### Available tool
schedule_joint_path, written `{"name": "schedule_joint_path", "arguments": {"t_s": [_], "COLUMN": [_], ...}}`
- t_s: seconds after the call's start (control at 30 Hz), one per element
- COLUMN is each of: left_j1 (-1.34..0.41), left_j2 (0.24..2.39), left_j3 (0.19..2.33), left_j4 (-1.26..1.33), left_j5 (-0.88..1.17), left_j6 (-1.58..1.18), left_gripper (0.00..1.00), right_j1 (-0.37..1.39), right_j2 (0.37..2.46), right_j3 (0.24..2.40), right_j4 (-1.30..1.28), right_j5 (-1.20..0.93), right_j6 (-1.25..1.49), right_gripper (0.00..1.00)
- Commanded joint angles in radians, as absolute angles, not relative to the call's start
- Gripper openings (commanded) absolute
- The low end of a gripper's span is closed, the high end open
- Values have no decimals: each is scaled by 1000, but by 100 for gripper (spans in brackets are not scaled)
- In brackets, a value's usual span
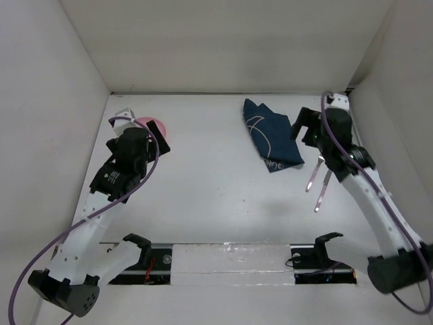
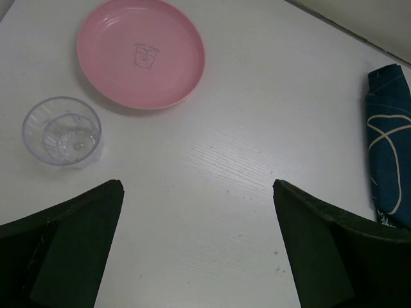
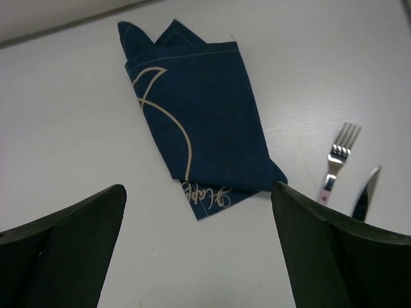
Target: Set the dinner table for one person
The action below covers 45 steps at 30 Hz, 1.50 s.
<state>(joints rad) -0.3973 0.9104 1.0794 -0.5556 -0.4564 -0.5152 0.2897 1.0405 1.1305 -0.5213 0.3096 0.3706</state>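
Note:
The dinner table (image 1: 216, 196) is a flat white top walled by white panels. A pink plate (image 2: 141, 52) and a clear cup (image 2: 62, 131) sit at the far left; in the top view the left arm mostly hides the plate (image 1: 147, 122). A folded navy cloth (image 1: 270, 135) with white drawings lies at the far right, and also shows in the right wrist view (image 3: 199, 128). A fork (image 3: 337, 157) and a knife (image 3: 363, 196) lie to its right. My left gripper (image 2: 198, 186) is open and empty, short of the plate. My right gripper (image 3: 198, 187) is open and empty over the cloth's near corner.
White wall panels (image 1: 61, 101) close the table on the left, back and right. The cloth's edge shows at the right of the left wrist view (image 2: 390, 141). Fork (image 1: 312, 175) and knife (image 1: 323, 191) lie under the right arm. A mounting rail (image 1: 230, 261) runs along the near edge.

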Motion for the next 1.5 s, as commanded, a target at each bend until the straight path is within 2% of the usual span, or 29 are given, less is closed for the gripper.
{"name": "schedule_joint_path", "arguments": {"t_s": [0.0,0.17,0.33,0.4,0.63,0.9,1.03,1.07,1.17,1.27,1.3,1.33,1.37,1.47], "left_j1": [-397,-397,-397,-397,-397,-397,-397,-397,-397,-397,-397,-397,-397,-397], "left_j2": [919,928,928,928,950,959,968,968,977,977,977,977,977,977], "left_j3": [1077,1068,1068,1058,1058,1058,1058,1058,1058,1058,1058,1058,1058,1058], "left_j4": [-511,-511,-489,-489,-479,-479,-479,-479,-479,-479,-479,-479,-479,-479], "left_j5": [-419,-387,-353,-341,-310,-310,-310,-310,-301,-301,-301,-301,-301,-301], "left_j6": [-489,-470,-459,-449,-440,-440,-440,-440,-440,-440,-440,-440,-440,-440], "left_gripper": [100,100,100,100,100,100,100,100,100,100,100,100,100,100], "right_j1": [204,132,39,-17,-81,-112,-112,-112,-112,-112,-112,-112,-112,-121], "right_j2": [1265,1692,1980,2102,2314,2457,2509,2519,2540,2540,2540,2540,2524,2432], "right_j3": [1218,1511,1758,1857,2017,2115,2146,2146,2174,2174,2174,2174,2155,2045], "right_j4": [-355,-407,-411,-458,-527,-577,-577,-577,-588,-569,-569,-539,-514,-335], "right_j5": [35,-4,-340,-402,-500,-623,-663,-663,-683,-715,-727,-739,-739,-764], "right_j6": [279,203,100,89,89,80,100,100,112,130,143,143,176,268], "right_gripper": [100,100,100,100,100,97,87,79,68,38,20,10,2,0]}}
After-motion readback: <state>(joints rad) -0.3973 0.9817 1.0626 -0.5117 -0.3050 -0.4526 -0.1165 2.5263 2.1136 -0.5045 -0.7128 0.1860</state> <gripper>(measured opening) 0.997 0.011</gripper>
